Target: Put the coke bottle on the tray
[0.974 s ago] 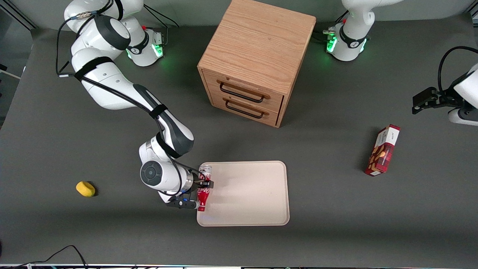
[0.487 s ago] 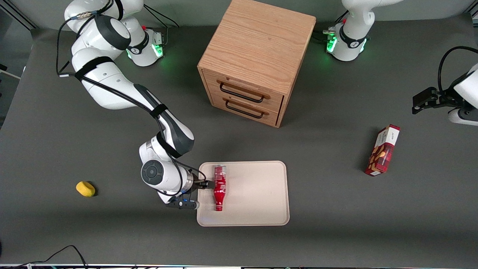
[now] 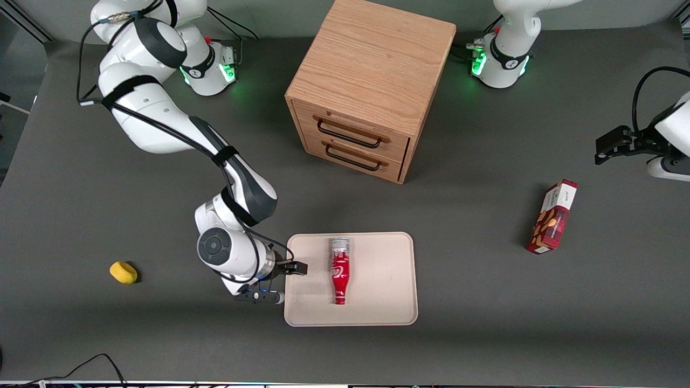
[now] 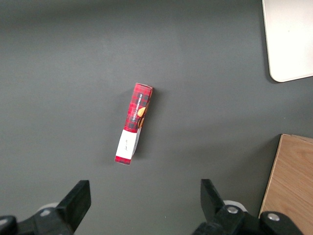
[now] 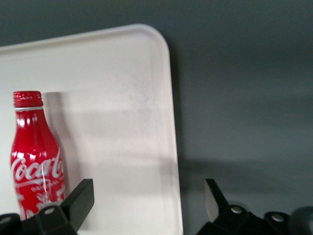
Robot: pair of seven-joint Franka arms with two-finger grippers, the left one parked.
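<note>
— Just off the pincer [image 3: 294, 268], toward the parked arm's end of the bench [image 3: 485, 323], we see the coke bottle [image 3: 340, 272] lying on its side near the middle of the tray [image 3: 388, 302]. Do we call the job done?

— We judge it nearly so. The bottle rests wholly within the tray's rim, apart from the pincer, with bare tray between them. The pincer hangs over the tray edge nearest the working arm, its fingers [image 5: 78, 200] spread apart and gripping nothing.

— So what is left?

— Only pulling the arm clear, we think. One doubt: a bottle on its side can roll, and we cannot say from one moment whether it lies at rest.

— What can we not make out?

— From the wrist camera the bottle [image 5: 36, 156] is cut off by the frame; we see its red cap, neck and part of the white script, but not its silvery end. The front camera shows that end, pointing toward the wooden drawer cabinet [image 3: 366, 91]. The pincer's fingertips themselves are in the wrist frame, though.

— Anything else about?

— A red snack box [image 3: 553, 216] lies well away toward the parked arm's end, and a small yellow object [image 3: 123, 272] sits on the working arm's end, too small for us to name.
</note>
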